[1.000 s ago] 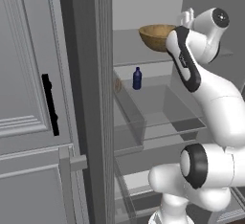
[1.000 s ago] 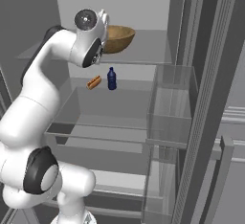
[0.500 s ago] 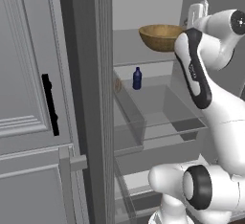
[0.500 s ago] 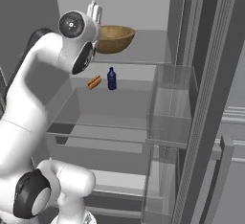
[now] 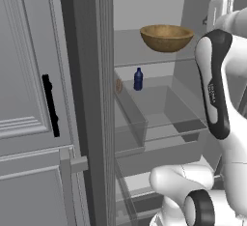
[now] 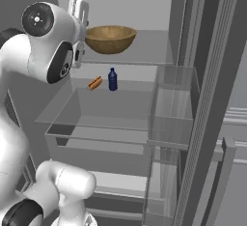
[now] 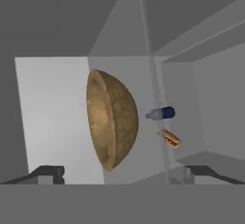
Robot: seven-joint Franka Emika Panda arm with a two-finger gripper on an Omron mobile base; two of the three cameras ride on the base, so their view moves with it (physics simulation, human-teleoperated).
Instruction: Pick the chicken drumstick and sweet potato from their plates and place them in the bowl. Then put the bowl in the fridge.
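One bowl (image 5: 167,37) on fridge (image 5: 91,99) shelf

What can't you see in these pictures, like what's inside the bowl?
- Inside of the bowl: both base views look from only slightly above its rim, and the hand view shows it side-on, so any food in it is hidden.
- The small orange thing beside the blue bottle: too small to name surely.
- The fingers: cut off at the hand view's bottom edge, wide apart, holding nothing.
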